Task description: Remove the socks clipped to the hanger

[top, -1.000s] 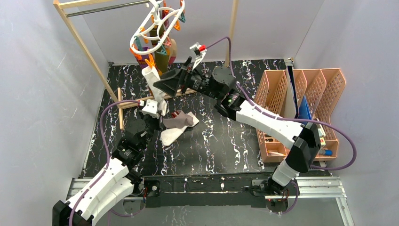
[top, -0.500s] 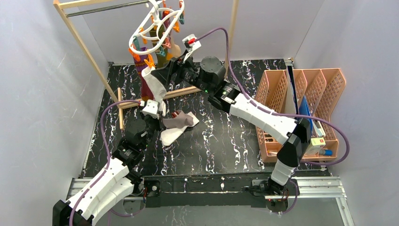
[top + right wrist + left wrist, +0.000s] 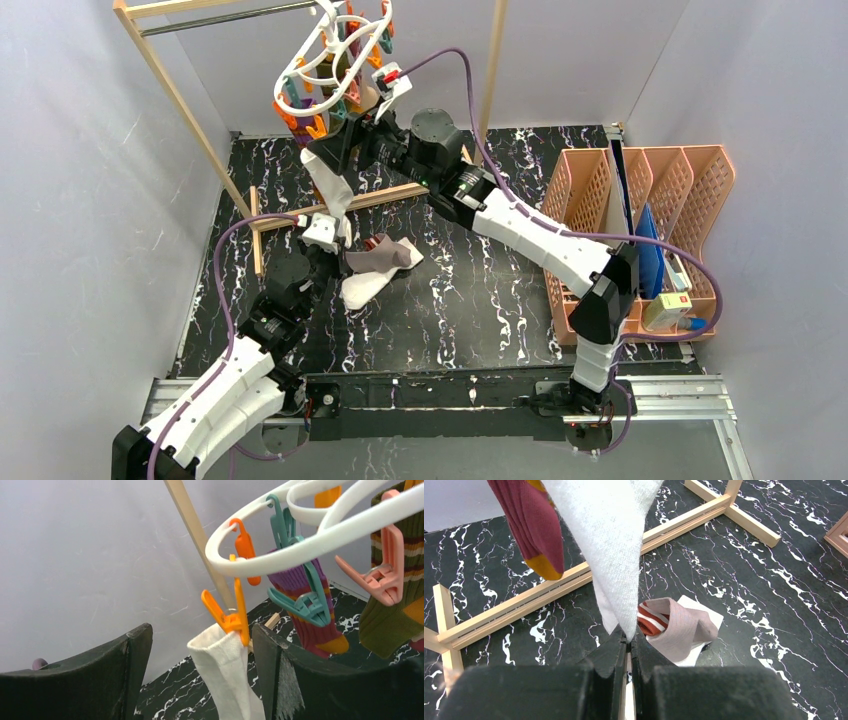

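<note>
White sock (image 3: 226, 666) btwn R gripper (image 3: 200, 634) jaws

Black marbled bench (image 3: 470, 300), wooden rack frame (image 3: 180, 100) up at 11 o'clock, peach slotted organizer (image 3: 585, 192) at 3 o'clock with a blue folder (image 3: 647, 245) and small box (image 3: 668, 309) inside.

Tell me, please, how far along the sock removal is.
Done: a pile of socks lies on the table. In hand: the left fingers pinch the white sock by its toe, while the right fingers stand open either side of its orange peg. Left: that sock, plus the purple-maroon sock and olive striped sock clipped to the hanger.
</note>
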You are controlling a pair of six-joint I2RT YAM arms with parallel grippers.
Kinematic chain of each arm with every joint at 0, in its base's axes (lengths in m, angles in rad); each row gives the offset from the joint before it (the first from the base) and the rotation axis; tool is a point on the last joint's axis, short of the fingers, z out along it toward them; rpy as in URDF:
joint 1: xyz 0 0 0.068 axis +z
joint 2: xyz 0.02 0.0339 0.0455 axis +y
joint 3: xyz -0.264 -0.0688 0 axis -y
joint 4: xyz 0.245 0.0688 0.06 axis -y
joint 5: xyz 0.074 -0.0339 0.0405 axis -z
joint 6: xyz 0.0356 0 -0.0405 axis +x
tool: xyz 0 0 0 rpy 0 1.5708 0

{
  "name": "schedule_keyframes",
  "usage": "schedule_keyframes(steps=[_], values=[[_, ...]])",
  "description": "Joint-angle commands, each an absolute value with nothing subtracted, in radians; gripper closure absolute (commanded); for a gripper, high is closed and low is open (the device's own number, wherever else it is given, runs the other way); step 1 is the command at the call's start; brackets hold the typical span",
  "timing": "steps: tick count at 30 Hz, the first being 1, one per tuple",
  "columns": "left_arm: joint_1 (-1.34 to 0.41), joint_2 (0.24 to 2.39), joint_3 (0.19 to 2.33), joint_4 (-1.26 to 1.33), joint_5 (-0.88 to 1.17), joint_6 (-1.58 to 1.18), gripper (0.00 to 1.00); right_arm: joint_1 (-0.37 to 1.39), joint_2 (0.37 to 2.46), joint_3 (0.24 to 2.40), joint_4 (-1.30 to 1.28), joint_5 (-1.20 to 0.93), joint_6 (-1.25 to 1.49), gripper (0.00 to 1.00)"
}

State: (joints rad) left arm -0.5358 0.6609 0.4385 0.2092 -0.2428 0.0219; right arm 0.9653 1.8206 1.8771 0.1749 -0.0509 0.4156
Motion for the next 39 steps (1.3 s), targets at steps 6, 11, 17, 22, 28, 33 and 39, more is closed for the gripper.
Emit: schedule_keyframes(steps=[6,11,17,22,28,33,39], values=[[-0.533,0.639,0.428,0.21,-0.25,0.014,1.0,0.972,1.88,1.986,0.206,-0.077,0.447,0.2],[-0.533,0.638,0.428,0.212,-0.248,0.014,1.0,0.972,1.896,2.003,0.215,-0.077,0.443,0.2],[-0.534,0.637,0.428,0.212,-0.246,0.013,1.0,0.971,1.921,2.033,0.223,-0.086,0.45,0.22],[-0.533,0.633,0.426,0.212,-0.247,0.014,1.0,0.974,1.919,2.023,0.256,-0.088,0.463,0.32],[-0.534,0.632,0.426,0.21,-0.245,0.013,1.0,0.978,1.912,2.006,0.283,-0.082,0.462,0.39],[-0.533,0.632,0.426,0.208,-0.244,0.013,1.0,0.977,1.904,1.989,0.304,-0.069,0.462,0.42],[-0.533,0.629,0.426,0.205,-0.24,0.013,1.0,0.982,1.893,1.956,0.34,-0.048,0.466,0.45]])
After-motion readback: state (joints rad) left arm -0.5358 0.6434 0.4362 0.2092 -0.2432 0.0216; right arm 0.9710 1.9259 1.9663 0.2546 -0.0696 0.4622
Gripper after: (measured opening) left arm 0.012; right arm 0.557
